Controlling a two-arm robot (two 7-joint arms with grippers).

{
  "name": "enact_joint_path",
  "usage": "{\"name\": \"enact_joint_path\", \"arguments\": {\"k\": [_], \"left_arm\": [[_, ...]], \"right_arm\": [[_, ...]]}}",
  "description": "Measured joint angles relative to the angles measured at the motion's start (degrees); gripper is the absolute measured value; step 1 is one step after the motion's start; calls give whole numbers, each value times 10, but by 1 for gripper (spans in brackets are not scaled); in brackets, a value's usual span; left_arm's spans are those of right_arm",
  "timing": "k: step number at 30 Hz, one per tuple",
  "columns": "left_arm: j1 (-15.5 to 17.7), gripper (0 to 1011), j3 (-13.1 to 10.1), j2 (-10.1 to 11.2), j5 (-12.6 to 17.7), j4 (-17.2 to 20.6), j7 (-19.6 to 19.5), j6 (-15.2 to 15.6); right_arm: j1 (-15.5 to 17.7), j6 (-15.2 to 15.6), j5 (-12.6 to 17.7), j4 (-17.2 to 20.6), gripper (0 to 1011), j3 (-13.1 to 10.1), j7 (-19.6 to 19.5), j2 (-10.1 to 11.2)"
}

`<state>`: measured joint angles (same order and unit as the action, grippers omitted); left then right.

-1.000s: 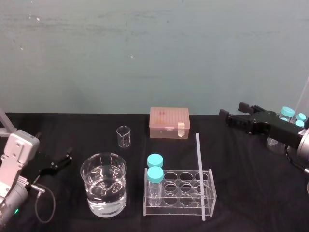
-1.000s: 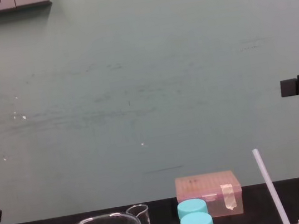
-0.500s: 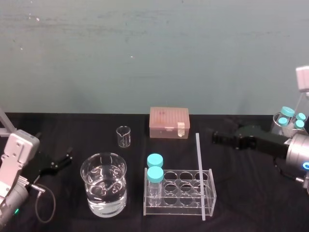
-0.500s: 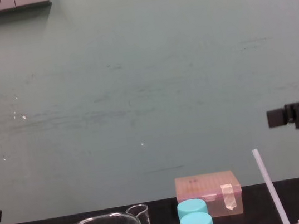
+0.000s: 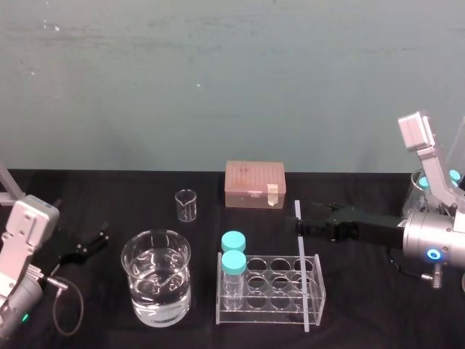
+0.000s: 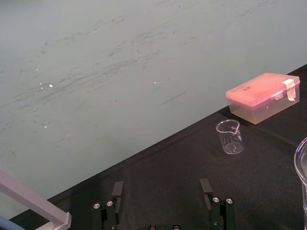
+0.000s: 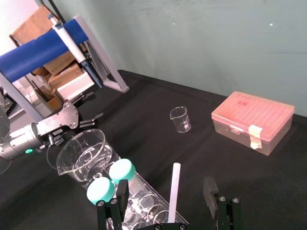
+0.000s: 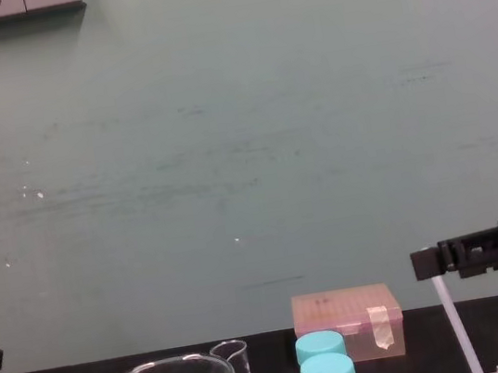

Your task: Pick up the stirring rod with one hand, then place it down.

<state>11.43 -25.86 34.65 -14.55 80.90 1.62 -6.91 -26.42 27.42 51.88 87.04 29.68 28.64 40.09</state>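
My black right hand (image 7: 163, 190) is spread open around the long, thin white stirring rod (image 5: 301, 269), so I'd keep the rod in the middle and squeeze slowly.

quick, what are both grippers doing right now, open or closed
Left gripper: open, holding nothing, parked on the left side.
Right gripper: open, one finger on each side of the stirring rod, not closed on it.

Both hands are black, their fingers (image 6: 117, 190) studded with small silver screws. The left hand (image 5: 104, 234) is mounted on a pale grey boxy housing (image 5: 25, 233), with a thin grey cable (image 5: 80, 309) looping off below it. The right hand (image 5: 300, 224) joins a round silver wrist (image 5: 425, 236) bearing a glowing blue ring (image 5: 434, 254).
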Motion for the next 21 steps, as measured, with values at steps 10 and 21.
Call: {"name": "enact_joint_path", "arguments": {"k": [10, 21], "left_arm": [[0, 1005, 0, 0, 0, 0, 0, 0], [0, 1005, 0, 0, 0, 0, 0, 0]], "right_arm": [[-33, 1, -3, -47, 1003, 36, 20, -15], [-60, -3, 1, -80, 1003, 60, 42, -20]]}}
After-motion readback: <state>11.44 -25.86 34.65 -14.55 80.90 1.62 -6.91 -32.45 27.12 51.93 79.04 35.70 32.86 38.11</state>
